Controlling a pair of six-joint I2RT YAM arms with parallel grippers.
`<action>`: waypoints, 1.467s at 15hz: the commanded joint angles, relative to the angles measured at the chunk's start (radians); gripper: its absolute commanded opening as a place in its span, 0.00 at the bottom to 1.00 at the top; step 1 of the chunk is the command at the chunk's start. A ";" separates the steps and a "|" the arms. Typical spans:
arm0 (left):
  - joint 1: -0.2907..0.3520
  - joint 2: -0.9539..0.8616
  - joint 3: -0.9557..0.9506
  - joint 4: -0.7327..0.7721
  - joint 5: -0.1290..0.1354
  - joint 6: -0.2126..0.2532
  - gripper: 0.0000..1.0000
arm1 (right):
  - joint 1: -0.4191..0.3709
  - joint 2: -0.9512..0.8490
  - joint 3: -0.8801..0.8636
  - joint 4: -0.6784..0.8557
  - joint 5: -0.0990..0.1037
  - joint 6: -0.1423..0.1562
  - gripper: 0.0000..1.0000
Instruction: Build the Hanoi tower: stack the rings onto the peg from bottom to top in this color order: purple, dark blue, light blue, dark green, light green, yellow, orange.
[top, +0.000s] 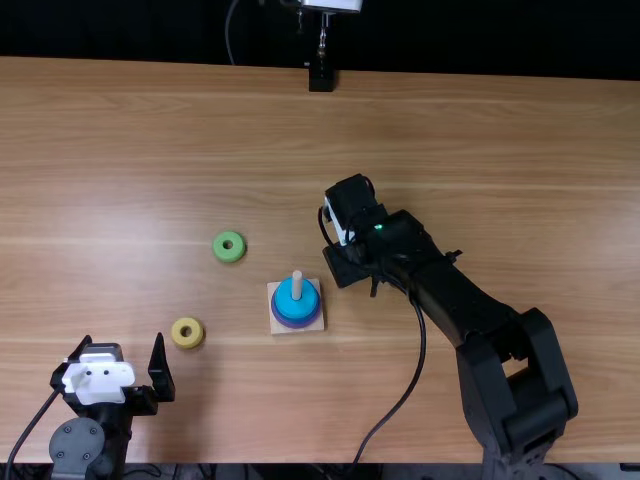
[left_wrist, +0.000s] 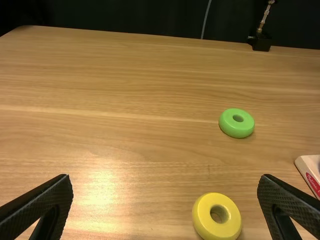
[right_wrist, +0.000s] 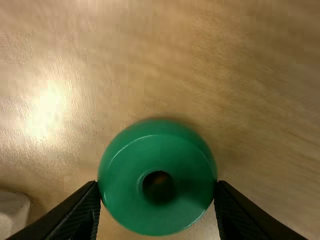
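The right tool (top: 346, 266) grips a dark green ring (right_wrist: 157, 215) between its two fingers, near the square base (top: 276, 321). On that base, the light blue ring (top: 286, 297) sits around the upright peg (top: 297, 285), above dark blue and purple. The left tool (top: 123, 338) has its fingers spread wide, with nothing between them. On the desk (top: 480, 150) lie a yellow ring (top: 188, 344) and, farther from the left tool, a light green ring (top: 229, 257).
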 joint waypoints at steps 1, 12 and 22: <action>0.003 -0.012 -0.105 -0.083 -0.006 0.005 1.00 | 0.007 -0.055 0.003 -0.030 0.003 0.000 0.00; 0.003 -0.012 -0.105 -0.083 -0.006 0.005 1.00 | 0.009 -0.177 0.056 -0.138 0.018 0.007 1.00; 0.003 -0.012 -0.105 -0.083 -0.006 0.005 1.00 | 0.009 -0.060 0.060 -0.125 0.012 0.007 1.00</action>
